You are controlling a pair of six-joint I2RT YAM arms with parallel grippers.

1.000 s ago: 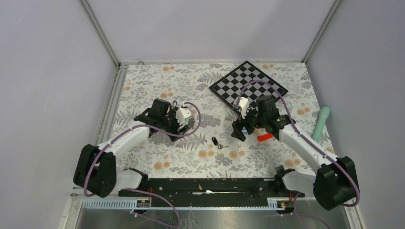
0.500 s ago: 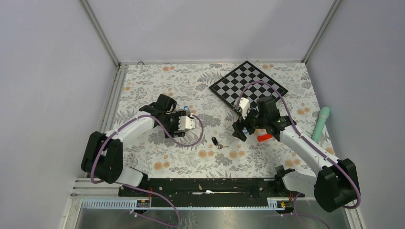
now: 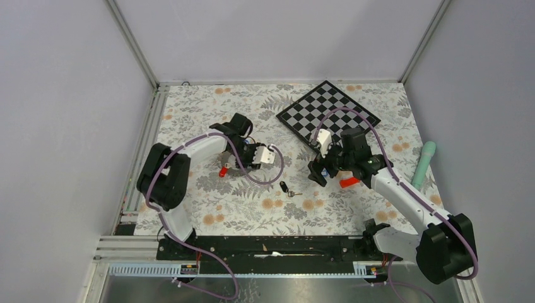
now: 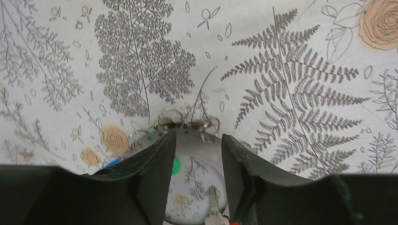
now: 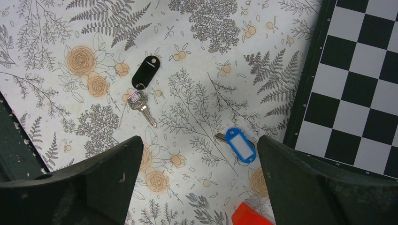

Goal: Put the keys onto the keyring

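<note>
In the left wrist view the pale grey keyring (image 4: 190,145) lies flat on the cloth under my left gripper (image 4: 198,136). The jaws stand partly apart over the ring's rim and clamp nothing that I can see. Through the ring's hole a metal key (image 4: 213,208) shows, with a green tag (image 4: 174,166) beside the left finger. From above, the left gripper (image 3: 238,164) sits next to a red tag (image 3: 223,170). My right gripper (image 5: 199,140) hangs wide open above a blue-tagged key (image 5: 239,145). A black-tagged key (image 5: 145,70) lies apart, near the table's middle (image 3: 285,187).
A chequered board (image 3: 328,113) lies at the back right, its edge close to the blue-tagged key (image 5: 305,93). A red oblong block (image 3: 349,182) rests by the right gripper. A pale green cylinder (image 3: 424,163) lies at the right edge. Small wire rings (image 4: 171,116) sit at the keyring's far rim.
My left arm has swung right toward the table's middle and its jaws have narrowed. The red tag now shows beside it. The right arm has barely moved.
</note>
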